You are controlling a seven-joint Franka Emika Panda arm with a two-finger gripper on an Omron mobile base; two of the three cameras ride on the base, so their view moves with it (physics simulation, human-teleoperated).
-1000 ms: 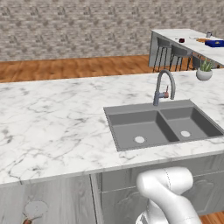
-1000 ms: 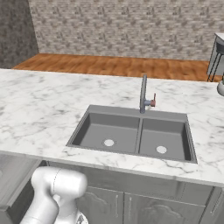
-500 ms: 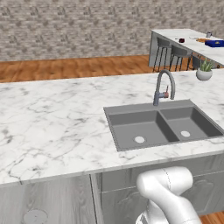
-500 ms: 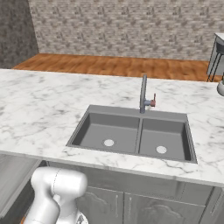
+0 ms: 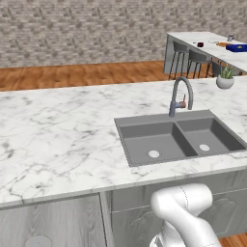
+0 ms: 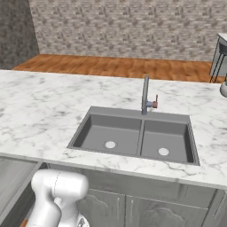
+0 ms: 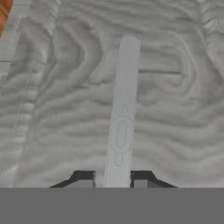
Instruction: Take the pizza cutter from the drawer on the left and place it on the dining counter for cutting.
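The hand (image 7: 113, 179) sits low against the drawer (image 7: 57, 109), below the sink surface (image 5: 58, 140) and left of the sink (image 5: 176, 140). Its two dark fingertips (image 7: 83, 178) stand one on each side of the drawer's slim silver bar handle (image 7: 124, 87). The bar runs straight away between them, so the hand is lined up across the handle, the way to take it for a pull. The tips are set close to the bar, but whether they are clenched on it or just clear of it I cannot tell; the contact itself is hidden at the lower edge of the hand view.

From the base views the arm drops down in front of the cabinets under the sink, which fits a reach to a shallow drawer front rather than to anything on top.

Where the pizza cutter lies I cannot tell. Going by the task, it should be inside this drawer, which is why the handle comes first.

The dining counter (image 5: 193, 36) stands well beyond the sink, to its far right, with dark stools (image 5: 185, 58) along it. I judge the task to be at an early step: the cutter is not yet in the hand, and that far surface will likely need the base to drive.
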